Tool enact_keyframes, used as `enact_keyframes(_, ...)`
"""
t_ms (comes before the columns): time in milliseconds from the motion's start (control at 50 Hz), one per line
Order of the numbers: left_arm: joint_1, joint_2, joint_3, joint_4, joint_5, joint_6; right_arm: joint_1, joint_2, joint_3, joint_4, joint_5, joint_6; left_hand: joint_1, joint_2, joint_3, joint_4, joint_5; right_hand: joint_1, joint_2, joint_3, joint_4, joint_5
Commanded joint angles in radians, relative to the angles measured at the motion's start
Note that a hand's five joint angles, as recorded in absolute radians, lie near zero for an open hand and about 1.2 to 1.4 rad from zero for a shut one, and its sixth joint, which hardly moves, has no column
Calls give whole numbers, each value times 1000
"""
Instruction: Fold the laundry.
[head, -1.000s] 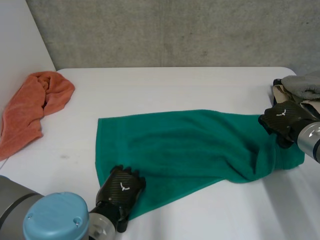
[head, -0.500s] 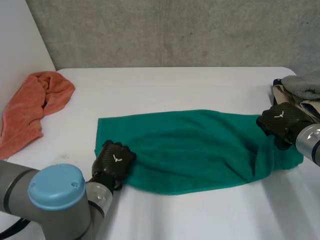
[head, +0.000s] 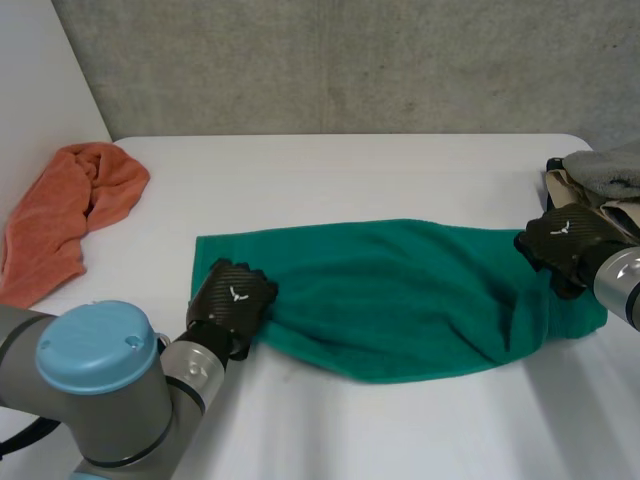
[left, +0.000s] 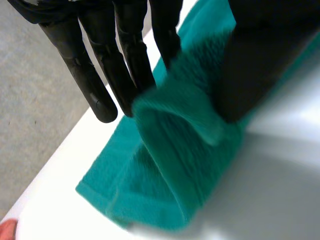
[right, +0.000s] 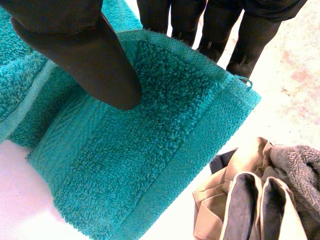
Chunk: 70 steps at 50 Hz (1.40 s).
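Observation:
A green towel (head: 400, 290) lies spread across the middle of the white table (head: 350, 170). My left hand (head: 232, 300) is at its near left corner. In the left wrist view the thumb (left: 255, 60) and fingers (left: 100, 75) pinch a raised fold of the green towel (left: 165, 165). My right hand (head: 565, 240) is at the towel's far right corner. In the right wrist view its thumb (right: 85, 55) presses on top of the green towel (right: 140, 165), the fingers (right: 250, 40) lie under the edge, and the corner is lifted between them.
A crumpled orange towel (head: 70, 210) lies at the table's left side. A pile of grey and beige clothes (head: 600, 170) sits at the right edge, right beside my right hand, also seen as folded clothes (right: 260, 200) beyond the towel's corner.
My left hand has moved from the towel's near corner back toward its left edge, bunching that corner inward, and its fingers have closed on the cloth. The right hand has stayed put.

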Motion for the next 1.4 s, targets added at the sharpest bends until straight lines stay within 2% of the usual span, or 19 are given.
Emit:
enact_keyframes(20,-5,-9,15,-74,48,-9,-3,-10,1,1,-1,-1,-163,-186,-187,-203,-207,261,217,208,198,208)
enact_keyframes(120,15,-49,29,-95,36,10,-3,-10,3,2,0,-1,27,4,3,-13,-17,261,217,208,198,208)
enact_keyframes(140,21,-49,29,-94,39,8,-3,-10,3,2,-1,-1,458,435,434,418,414,261,217,208,198,208)
enact_keyframes(160,22,-44,28,-92,40,8,-3,-11,3,2,-1,-1,555,532,531,515,511,261,217,208,198,208)
enact_keyframes(260,27,42,-3,-91,27,-16,-12,-21,-7,5,0,-2,556,533,532,516,512,261,217,208,198,208)
enact_keyframes(360,41,230,-21,-124,5,-61,-43,-68,-42,50,5,-2,556,533,532,516,512,261,217,208,198,208)
enact_keyframes(440,102,423,5,-269,4,-81,-86,-163,-103,203,2,-19,556,533,532,516,512,261,217,208,198,208)
enact_keyframes(540,185,540,66,-501,34,-73,-153,-251,-157,350,-35,-77,556,533,532,516,512,261,217,208,198,208)
enact_keyframes(640,300,522,120,-727,85,-43,-179,-271,-142,435,-122,-206,556,533,532,516,512,261,217,208,198,208)
enact_keyframes(700,354,441,155,-799,117,-15,-179,-200,-102,445,-141,-309,556,533,532,516,512,261,217,208,198,208)
enact_keyframes(820,358,246,258,-749,119,-7,-74,-30,-140,430,-63,-380,556,533,532,516,512,261,217,208,198,208)
enact_keyframes(980,337,-12,615,-467,59,-7,34,199,-456,177,57,-170,556,533,532,516,512,261,217,208,198,208)
enact_keyframes(1060,340,-72,828,-295,48,-50,63,248,-683,-49,81,-49,556,533,532,516,512,261,217,208,198,208)
enact_keyframes(1080,344,-79,894,-217,63,-91,71,255,-741,-173,85,16,556,533,532,516,512,261,217,208,198,208)
enact_keyframes(1120,344,-85,942,-132,73,-134,72,251,-760,-299,83,73,556,533,532,516,512,261,217,208,198,208)
enact_keyframes(1140,347,-82,971,-56,70,-182,72,242,-752,-446,77,125,556,533,532,516,512,261,217,208,198,208)
enact_keyframes(1220,351,-89,1005,58,34,-251,71,216,-686,-770,65,215,556,533,532,516,512,261,217,208,198,208)
enact_keyframes(1300,352,-98,996,28,20,-248,74,209,-611,-845,23,242,556,533,532,516,512,261,217,208,198,208)
enact_keyframes(1400,363,-96,899,-12,17,-234,84,231,-571,-767,-21,239,556,533,532,516,512,261,217,208,198,208)
